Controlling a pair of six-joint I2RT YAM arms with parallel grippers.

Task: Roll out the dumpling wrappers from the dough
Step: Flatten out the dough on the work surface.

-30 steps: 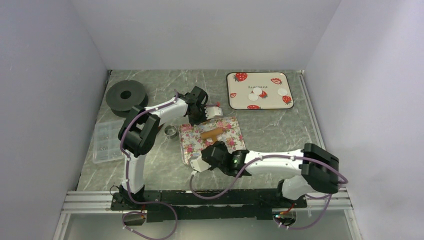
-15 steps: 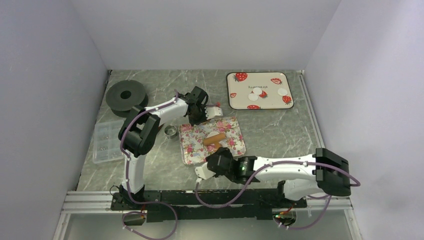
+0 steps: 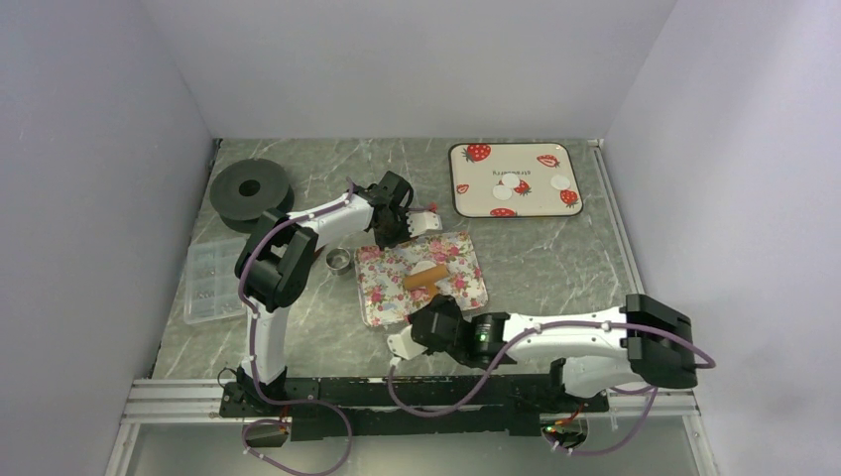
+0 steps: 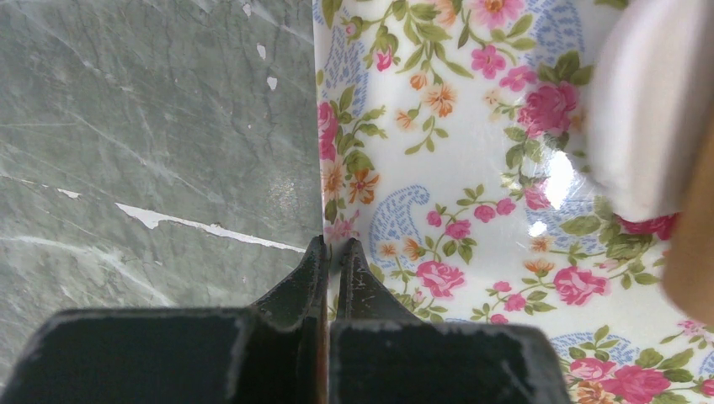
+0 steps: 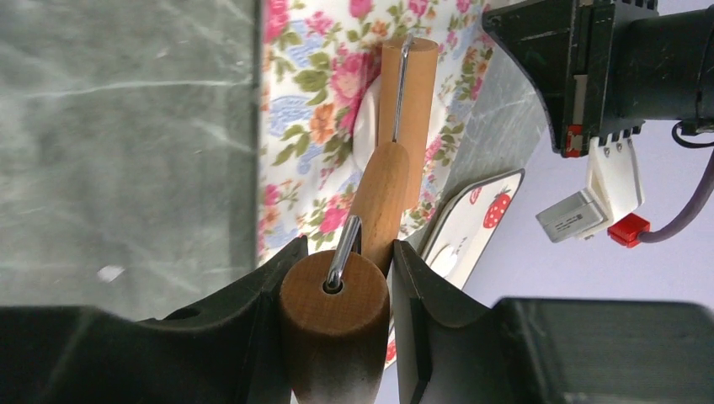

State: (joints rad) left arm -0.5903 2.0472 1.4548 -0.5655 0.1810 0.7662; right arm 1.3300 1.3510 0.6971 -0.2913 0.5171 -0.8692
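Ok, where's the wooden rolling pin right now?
In the top view the wooden rolling pin lies on the flower-patterned tray at mid-table, its roller on a white dough piece; the right gripper grips its near handle.

On the worktop [image 3: 555, 258] we count three dumpling wrappers [image 3: 561, 182], one strawberry tray [image 3: 540, 203], one floral mat [image 3: 382, 297], one rolling pin [image 3: 424, 276], one metal ring cutter [image 3: 339, 260], one black disc [image 3: 233, 188], one clear compartment box [image 3: 208, 281], and two robot arms [image 3: 555, 332].
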